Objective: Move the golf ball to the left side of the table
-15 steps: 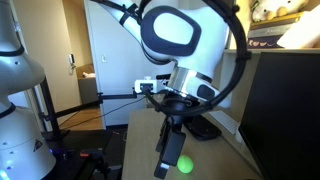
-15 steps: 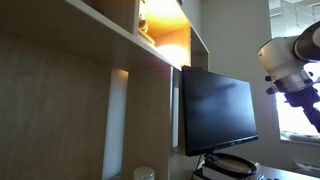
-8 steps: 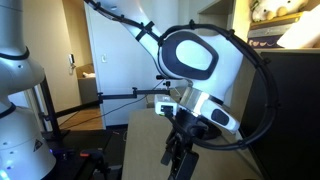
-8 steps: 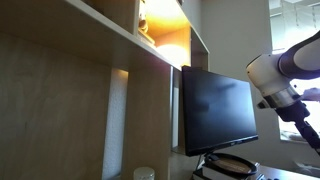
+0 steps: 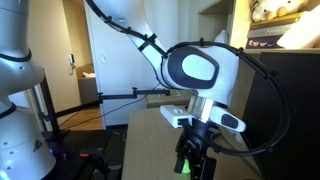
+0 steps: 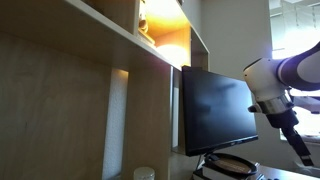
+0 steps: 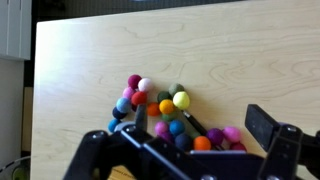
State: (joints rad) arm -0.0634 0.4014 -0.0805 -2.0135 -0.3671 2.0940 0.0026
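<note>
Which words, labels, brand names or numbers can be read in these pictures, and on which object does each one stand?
None can be read.
The monitor is dark and blank.
The robot arm shows no legible mark.
The table and the coloured balls carry no text.
The items on the shelf are too blurred to read.

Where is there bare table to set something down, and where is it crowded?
In the wrist view the table is bare in the wide band between its upper edge and the pile of coloured balls, and between the pile and the left edge. Crowded: the pile itself, black marker included, with the open gripper flanking it.
</note>
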